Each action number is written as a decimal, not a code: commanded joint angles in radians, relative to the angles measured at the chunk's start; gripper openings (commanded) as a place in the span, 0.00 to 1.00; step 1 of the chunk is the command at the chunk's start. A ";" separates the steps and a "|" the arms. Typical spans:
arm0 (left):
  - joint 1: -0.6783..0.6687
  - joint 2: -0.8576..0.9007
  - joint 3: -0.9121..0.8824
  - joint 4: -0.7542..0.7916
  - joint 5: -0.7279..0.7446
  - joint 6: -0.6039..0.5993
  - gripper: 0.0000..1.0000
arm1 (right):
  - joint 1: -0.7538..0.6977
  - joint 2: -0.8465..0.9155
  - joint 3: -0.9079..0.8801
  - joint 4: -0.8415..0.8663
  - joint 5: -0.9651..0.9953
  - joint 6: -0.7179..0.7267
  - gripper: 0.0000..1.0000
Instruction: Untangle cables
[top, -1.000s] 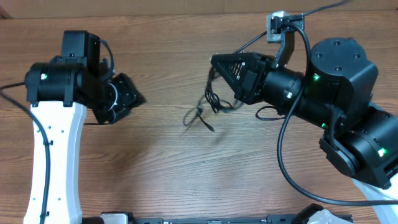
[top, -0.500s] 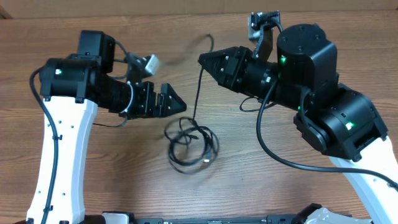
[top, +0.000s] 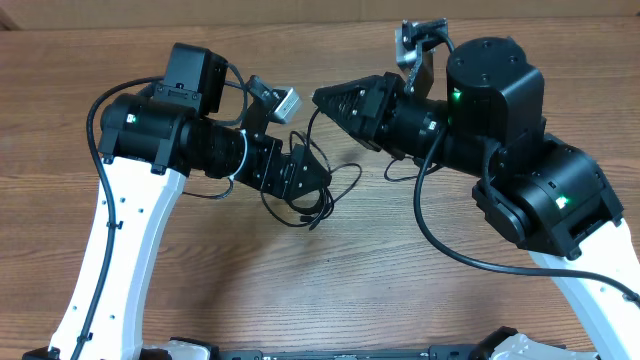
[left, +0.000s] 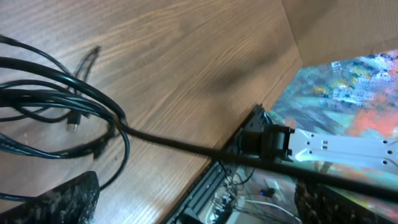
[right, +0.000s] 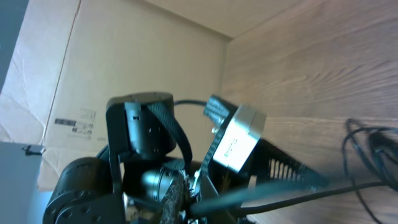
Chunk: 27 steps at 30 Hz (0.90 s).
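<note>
The cables (top: 322, 192) are thin black cords bunched in loose loops hanging above the wooden table between both arms. One strand rises from the bunch to my right gripper (top: 322, 98), which is shut on it. In the right wrist view that strand (right: 292, 191) runs out from the shut fingers (right: 180, 202). My left gripper (top: 318, 178) is open right at the bunch. In the left wrist view the loops (left: 56, 102) lie at the left. A taut strand (left: 205, 149) crosses above the wide-apart fingers (left: 56, 199). Whether it lies between them is unclear.
A cardboard wall (right: 124, 56) stands along the table's far side. The table's front edge (left: 205, 177) with a black rail and loose wiring below shows in the left wrist view. Thick black arm wires (top: 440, 240) hang by the right arm.
My left gripper has opened and swung right, up to the cable bunch. The bunch has shifted above the table toward the grippers. The right gripper stays shut on its strand.
</note>
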<state>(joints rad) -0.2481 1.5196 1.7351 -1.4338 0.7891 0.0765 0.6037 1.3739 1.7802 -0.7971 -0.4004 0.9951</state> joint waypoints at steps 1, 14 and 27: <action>-0.004 -0.001 -0.005 0.037 -0.004 -0.048 1.00 | -0.003 -0.001 0.007 0.010 -0.055 0.008 0.04; -0.065 -0.001 -0.006 0.123 -0.013 -0.055 0.79 | -0.003 -0.001 0.007 0.018 -0.073 0.030 0.04; -0.115 -0.001 -0.006 0.160 -0.014 -0.055 0.17 | -0.003 -0.001 0.007 -0.004 -0.073 0.030 0.04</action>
<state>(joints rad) -0.3603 1.5196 1.7348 -1.2774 0.7734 0.0269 0.6029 1.3739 1.7802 -0.8082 -0.4568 1.0203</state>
